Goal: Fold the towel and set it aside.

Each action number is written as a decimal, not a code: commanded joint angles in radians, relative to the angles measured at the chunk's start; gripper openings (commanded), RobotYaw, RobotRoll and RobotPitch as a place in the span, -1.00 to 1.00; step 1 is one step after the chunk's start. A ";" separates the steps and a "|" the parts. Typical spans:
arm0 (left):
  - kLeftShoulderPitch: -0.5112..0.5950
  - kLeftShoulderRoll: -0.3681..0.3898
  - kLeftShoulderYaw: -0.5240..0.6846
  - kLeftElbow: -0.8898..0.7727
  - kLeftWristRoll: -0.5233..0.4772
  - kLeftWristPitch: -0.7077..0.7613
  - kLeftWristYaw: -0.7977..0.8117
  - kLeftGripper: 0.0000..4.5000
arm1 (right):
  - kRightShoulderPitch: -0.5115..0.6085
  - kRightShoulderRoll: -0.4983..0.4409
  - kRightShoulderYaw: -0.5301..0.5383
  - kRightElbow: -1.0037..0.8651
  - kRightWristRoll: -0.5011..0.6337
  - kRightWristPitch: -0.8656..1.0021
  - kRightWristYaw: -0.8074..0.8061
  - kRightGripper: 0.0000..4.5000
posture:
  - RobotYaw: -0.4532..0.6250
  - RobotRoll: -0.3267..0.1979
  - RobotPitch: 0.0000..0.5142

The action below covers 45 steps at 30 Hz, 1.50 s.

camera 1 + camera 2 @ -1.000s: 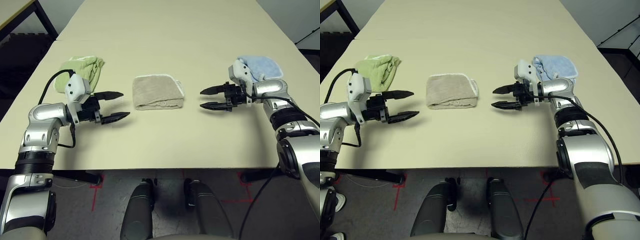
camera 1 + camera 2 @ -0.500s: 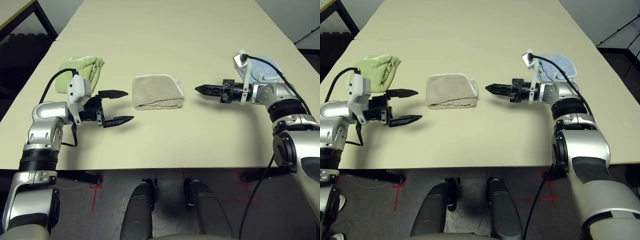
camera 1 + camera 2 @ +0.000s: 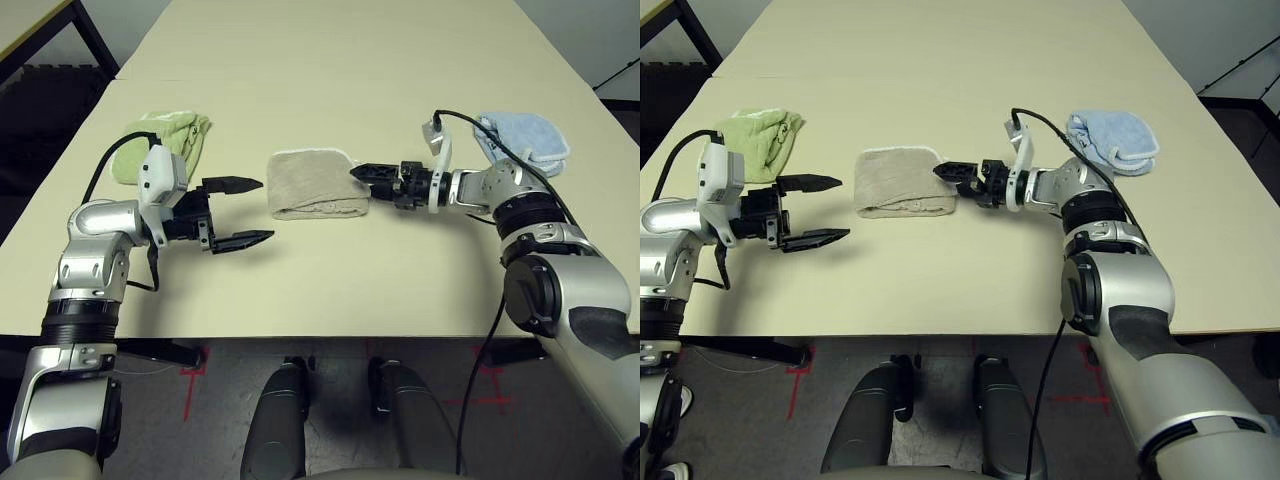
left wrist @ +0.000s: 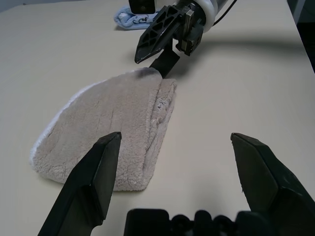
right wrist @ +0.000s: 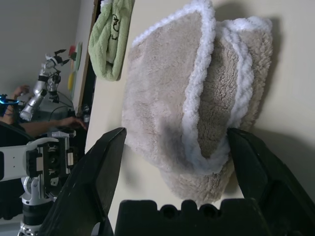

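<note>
- Three towels lie on the cream table point(image 3: 330, 60), one of each colour; they sit in a rough row across it, left to right: green, beige, blue.
- The beige towel point(image 3: 315, 184) is the middle one, already folded into a thick bundle with white stitched edging along its far and right borders; its folded layers show at the near and right sides; it lies flat on the table, near the centre.
- The light green towel point(image 3: 165, 145) is bunched up at the left, well apart from the beige one; it sits just beyond the left arm's white wrist housing.
- The light blue towel point(image 3: 525, 142) is bunched at the right, well apart from the beige one, beyond the right forearm.
- Two grippers are in view, each with two black fingers.
- The left gripper point(image 3: 240, 212) hovers just left of the beige towel, its tips pointing right toward it; its fingers are spread wide with nothing between them; it does not touch the cloth.
- The right gripper point(image 3: 362, 173) reaches in from the right, its tips at the beige towel's far right corner; in the right wrist view its fingers point(image 5: 101, 172) stand wide apart on either side of that corner, not closed on it; whether a tip touches the cloth I cannot tell.
</note>
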 commanded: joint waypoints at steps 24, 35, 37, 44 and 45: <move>0.022 -0.002 -0.022 -0.067 -0.006 0.024 0.014 1.00 | 0.022 0.045 0.018 -0.046 0.034 0.037 -0.069 0.99 | -0.01 0.25 -0.30; 0.034 0.004 -0.025 -0.075 -0.004 0.026 0.019 1.00 | 0.036 0.068 -0.027 -0.054 0.064 0.008 -0.132 0.27 | -0.03 0.25 -0.31; 0.030 0.000 -0.029 -0.071 -0.002 0.024 0.019 1.00 | 0.041 0.068 -0.026 -0.064 0.070 0.015 -0.132 -0.07 | -0.04 0.25 -0.31; 0.023 -0.003 -0.037 -0.061 0.001 0.019 0.015 1.00 | 0.057 0.072 -0.041 -0.099 0.099 0.023 -0.158 -0.99 | -0.06 0.25 -0.34; 0.022 -0.003 -0.038 -0.060 0.001 0.018 0.014 1.00 | 0.056 0.073 -0.048 -0.103 0.107 0.022 -0.165 -0.99 | -0.06 0.25 -0.35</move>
